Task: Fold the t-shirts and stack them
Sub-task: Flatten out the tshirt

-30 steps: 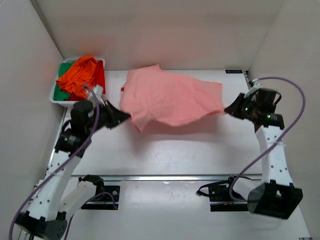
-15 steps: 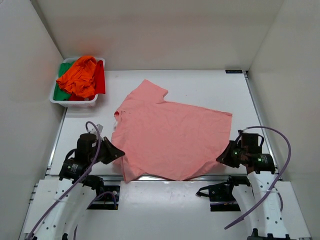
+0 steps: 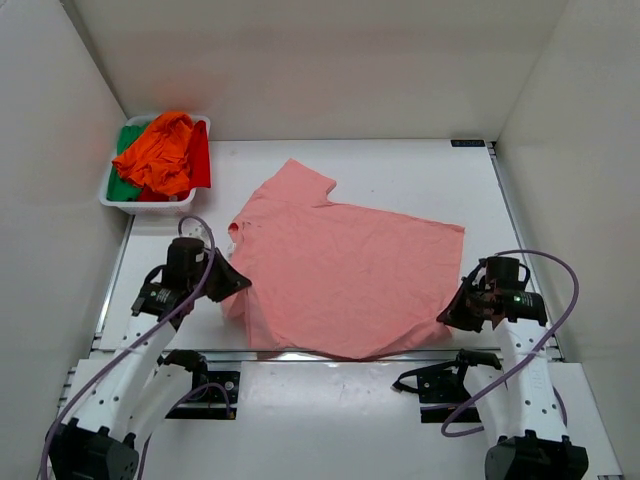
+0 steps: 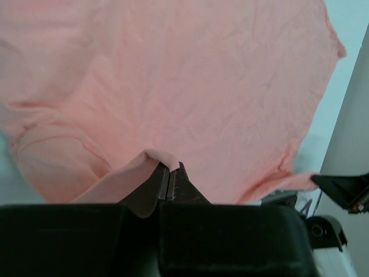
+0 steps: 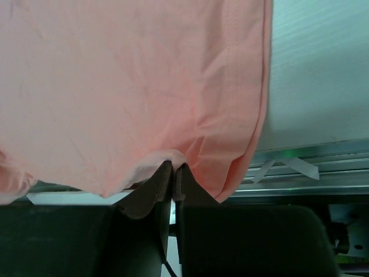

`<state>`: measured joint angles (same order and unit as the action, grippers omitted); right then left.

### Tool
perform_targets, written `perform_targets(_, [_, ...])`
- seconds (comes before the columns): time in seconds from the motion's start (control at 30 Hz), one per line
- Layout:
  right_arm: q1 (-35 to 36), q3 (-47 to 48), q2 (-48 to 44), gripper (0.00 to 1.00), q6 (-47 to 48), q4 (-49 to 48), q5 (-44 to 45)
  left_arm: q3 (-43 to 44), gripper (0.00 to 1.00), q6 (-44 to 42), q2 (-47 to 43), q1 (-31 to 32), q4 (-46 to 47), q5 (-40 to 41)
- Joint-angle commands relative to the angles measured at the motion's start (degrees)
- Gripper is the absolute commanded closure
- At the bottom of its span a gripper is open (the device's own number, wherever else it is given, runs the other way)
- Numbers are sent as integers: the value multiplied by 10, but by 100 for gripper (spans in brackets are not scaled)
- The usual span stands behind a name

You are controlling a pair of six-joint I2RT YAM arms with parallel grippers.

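The salmon-pink t-shirt (image 3: 345, 270) lies spread on the white table, its near hem hanging over the table's front edge. My left gripper (image 3: 238, 285) is shut on the shirt's left edge, the cloth pinched between the fingertips in the left wrist view (image 4: 168, 171). My right gripper (image 3: 447, 315) is shut on the shirt's near right corner, seen pinched in the right wrist view (image 5: 174, 167). The orange (image 3: 165, 150), red (image 3: 201, 155) and green (image 3: 122, 185) t-shirts lie crumpled in a pile at the back left.
A white plastic tray (image 3: 150, 203) at the back left corner holds the crumpled shirts. White walls close in the table on three sides. A metal rail (image 3: 420, 352) runs along the table's front edge.
The shirt went from hanging stretched in the air to lying flat on the table. In the last half second my left gripper moved up along the left edge; the right gripper barely shifted.
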<state>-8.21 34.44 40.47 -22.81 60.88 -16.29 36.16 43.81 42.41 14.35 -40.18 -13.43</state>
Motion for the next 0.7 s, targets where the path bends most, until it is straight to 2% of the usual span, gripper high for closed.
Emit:
perform_targets(0.0, [-25, 6, 10, 100, 40, -28, -6, 36, 100, -19, 28, -19, 46, 27])
perform_targets(0.1, [-26, 40, 12, 100, 51, -50, -27, 72, 100, -42, 51, -31, 64, 47])
perform_targets(0.17, [-24, 86, 18, 100, 36, -120, -56, 143, 100, -69, 84, -43, 73, 63])
perform_targets(0.27, [-18, 163, 84, 99, 12, -230, -86, 257, 100, -110, 200, -100, 79, 22])
perform_targets(0.33, [14, 227, 193, 100, 12, -286, -91, 437, 100, -158, 351, -158, 57, -18])
perform_targets(0.37, [26, 296, 222, 100, 28, -306, -103, 582, 100, -183, 398, -172, 16, -45])
perform_targets(0.4, [21, 383, 276, 100, 33, -316, -113, 673, 100, -194, 494, -189, -63, -55])
perform_targets(0.43, [17, 428, 324, 100, 32, -315, -150, 886, 100, -206, 597, -207, -141, -71])
perform_targets(0.47, [11, 516, 355, 100, 20, -314, -176, 1002, 100, -175, 631, -220, -140, -107])
perform_targets(0.53, [5, 673, 382, 100, 28, -298, -178, 979, 100, -108, 597, -271, -4, -169])
perform_targets(0.6, [-17, 756, 397, 100, 32, -243, -164, 975, 100, -73, 562, -292, 39, -189])
perform_targets(0.67, [-47, 767, 360, 100, 29, -241, -180, 989, 100, -57, 520, -295, 56, -205])
